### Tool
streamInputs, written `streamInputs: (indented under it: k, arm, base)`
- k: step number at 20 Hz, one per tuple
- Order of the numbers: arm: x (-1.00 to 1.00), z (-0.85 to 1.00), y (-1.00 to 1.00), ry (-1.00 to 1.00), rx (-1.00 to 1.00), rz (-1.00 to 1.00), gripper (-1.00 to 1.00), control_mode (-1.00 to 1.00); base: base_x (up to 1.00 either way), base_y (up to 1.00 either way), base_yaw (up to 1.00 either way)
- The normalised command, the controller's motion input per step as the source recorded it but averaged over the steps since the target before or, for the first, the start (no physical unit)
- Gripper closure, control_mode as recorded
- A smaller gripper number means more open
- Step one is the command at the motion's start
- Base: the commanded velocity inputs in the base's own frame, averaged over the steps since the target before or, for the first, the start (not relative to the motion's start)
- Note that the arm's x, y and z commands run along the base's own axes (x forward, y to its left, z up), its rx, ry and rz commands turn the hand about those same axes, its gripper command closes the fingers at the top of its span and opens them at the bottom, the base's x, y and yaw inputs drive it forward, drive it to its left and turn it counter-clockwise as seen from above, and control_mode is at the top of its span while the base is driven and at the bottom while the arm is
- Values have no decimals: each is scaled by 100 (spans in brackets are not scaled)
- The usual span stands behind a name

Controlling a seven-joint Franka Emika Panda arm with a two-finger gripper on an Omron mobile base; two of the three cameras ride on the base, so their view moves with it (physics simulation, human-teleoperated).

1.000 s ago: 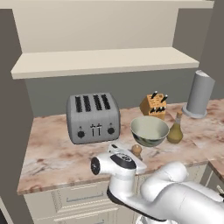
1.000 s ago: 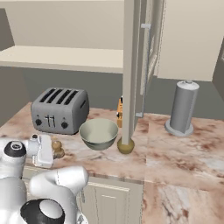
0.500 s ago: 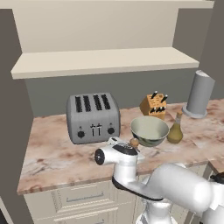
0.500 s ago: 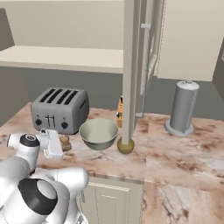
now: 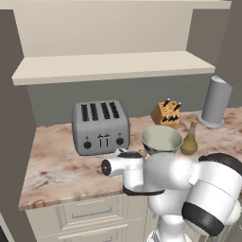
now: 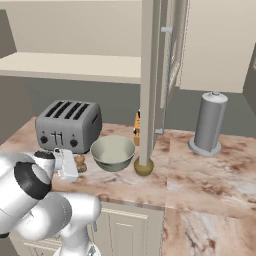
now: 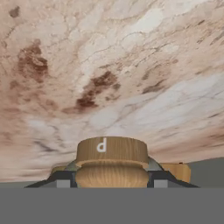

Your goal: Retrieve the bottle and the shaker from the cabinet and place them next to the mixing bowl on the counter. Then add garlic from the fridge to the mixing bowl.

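My gripper (image 6: 74, 164) is shut on the small brown wooden shaker (image 6: 80, 163), which stands upright low over the counter (image 6: 200, 175), just left of the pale green mixing bowl (image 6: 113, 151). The hand view shows the shaker's rounded side (image 7: 111, 151), with dark fingertips (image 7: 61, 179) at both sides and marble beyond. I cannot tell whether its base touches the slab. The bottle (image 5: 189, 141) stands right of the mixing bowl (image 5: 161, 139). In the right base view an open door edge hides all but the bottle's olive base (image 6: 143, 166). The cabinet shelf (image 5: 113, 68) is bare.
A grey four-slot toaster (image 5: 100, 126) stands behind the gripper on the left. A knife block (image 5: 166, 115) sits behind the bowl, and a tall grey cylinder (image 5: 215, 101) stands at the far right. The open cabinet door (image 6: 150, 75) shows just right of the bowl in the right base view.
The arm has reached further back over the counter, carrying the shaker a short way from the bowl's front left to just beside it. The grip has stayed the same.
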Motion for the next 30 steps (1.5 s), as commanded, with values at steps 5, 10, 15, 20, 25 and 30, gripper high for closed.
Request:
streamInputs:
  k: [5,10,15,20,25,30]
  arm:
    - [36,-26,0,1,0,-3,100,-100]
    - [38,-30,0,0,0,-1,100,-100]
    - [33,-35,0,-1,-1,0,100,-100]
    - [24,-14,-22,-3,-5,0,100,-100]
    - [15,-1,-29,6,-3,0,100,-100]
    - [11,-1,-25,11,0,0,100,-100]
  base:
    - [0,0,0]
    - [0,0,0]
    - [0,0,0]
    - [0,0,0]
    - [0,0,0]
    - [0,0,0]
